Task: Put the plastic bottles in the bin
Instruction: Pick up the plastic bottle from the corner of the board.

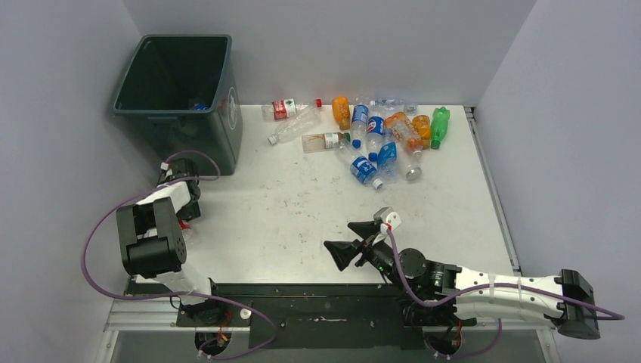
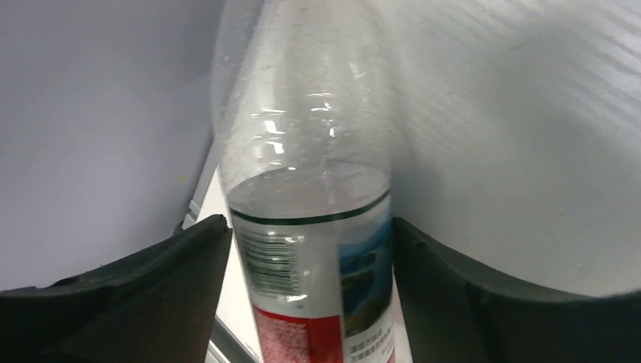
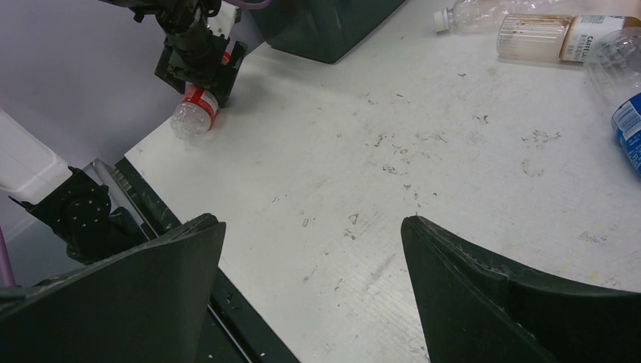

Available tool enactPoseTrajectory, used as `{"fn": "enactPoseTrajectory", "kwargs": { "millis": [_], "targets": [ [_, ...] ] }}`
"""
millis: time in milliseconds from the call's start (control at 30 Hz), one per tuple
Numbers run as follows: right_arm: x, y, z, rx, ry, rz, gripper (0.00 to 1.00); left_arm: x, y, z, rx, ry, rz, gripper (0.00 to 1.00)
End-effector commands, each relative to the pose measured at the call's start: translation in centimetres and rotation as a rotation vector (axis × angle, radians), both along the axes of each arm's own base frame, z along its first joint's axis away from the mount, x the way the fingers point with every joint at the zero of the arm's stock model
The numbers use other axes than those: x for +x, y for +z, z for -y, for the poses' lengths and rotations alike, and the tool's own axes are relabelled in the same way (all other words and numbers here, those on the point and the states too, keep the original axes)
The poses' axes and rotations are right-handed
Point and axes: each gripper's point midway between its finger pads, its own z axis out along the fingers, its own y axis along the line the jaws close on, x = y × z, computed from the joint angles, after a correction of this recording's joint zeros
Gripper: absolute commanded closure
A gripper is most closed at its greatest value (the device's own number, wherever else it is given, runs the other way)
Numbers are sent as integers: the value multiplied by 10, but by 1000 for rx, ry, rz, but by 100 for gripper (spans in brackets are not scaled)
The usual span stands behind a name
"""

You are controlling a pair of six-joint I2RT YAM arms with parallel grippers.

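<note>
Plastic bottles (image 1: 378, 136) of clear, orange and green plastic, with red and blue labels and coloured caps, lie in a loose heap on the far right part of the white table (image 1: 287, 219), many of them touching one another. A tall dark green-grey plastic bin (image 1: 181, 98) with a thick rim stands at the far left corner of the table, mouth upward, with a round white sticker (image 1: 233, 97) on the side facing the heap. One clear plastic bottle with a red label (image 2: 302, 136) is well apart from the others, low at the table's near left edge. It sits between the jaws of the left gripper (image 2: 310, 221). Both black fingers (image 2: 151, 287) are close to its sides, and the jaws are still closing on it. The right gripper (image 3: 311, 223) hangs over bare table near the middle, its jaws wide apart and pointing towards the left edge.
</note>
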Motion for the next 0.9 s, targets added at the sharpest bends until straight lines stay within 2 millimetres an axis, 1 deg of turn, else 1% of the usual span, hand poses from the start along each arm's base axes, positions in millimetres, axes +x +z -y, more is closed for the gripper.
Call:
{"fn": "enactPoseTrajectory", "kwargs": {
  "millis": [0,67,100,133,200,233,267,333,400,433,500,567,633,667,700,733,767,833,867],
  "targets": [
    [2,6,0,36,-5,0,10,14,-5,7,-73,-7,37,33],
    [2,6,0,37,-4,-4,10,13,-4,8,-77,-7,46,53],
    [2,6,1,36,-5,-5,10,13,-2,8,-76,-4,56,61],
    [2,6,1,37,-3,-4,10,12,0,9,-79,0,68,68],
    [2,7,0,38,-1,-2,11,12,7,13,-93,9,116,76],
    [2,8,0,36,-1,1,10,14,14,16,-99,9,151,78],
    [2,8,0,34,-1,3,10,16,22,18,-102,9,190,79],
    [2,10,-2,30,5,7,10,18,46,22,-87,12,279,81],
    [2,13,-5,28,14,11,10,19,77,26,-70,20,397,85],
    [1,15,-7,29,22,13,10,19,97,27,-61,24,473,88],
    [-1,21,-11,37,44,15,10,16,138,29,-43,26,630,99],
    [-3,28,-14,45,60,19,10,6,182,33,-22,48,775,100],
    [-4,32,-14,50,66,23,10,-6,212,42,-28,93,890,100],
    [-4,33,-14,51,67,25,10,-6,228,53,-59,70,968,100],
    [-4,35,-14,51,67,28,11,-10,251,65,-85,29,1075,100],
    [-3,37,-14,44,64,31,10,-9,264,76,-117,-11,1146,100],
    [-3,40,-14,37,63,36,10,-13,284,86,-154,-42,1239,100],
    [-2,48,-13,28,58,49,10,-23,327,112,-277,-125,1414,100],
    [-1,51,-12,25,54,54,10,-25,345,124,-346,-161,1476,100]
  ]
}}
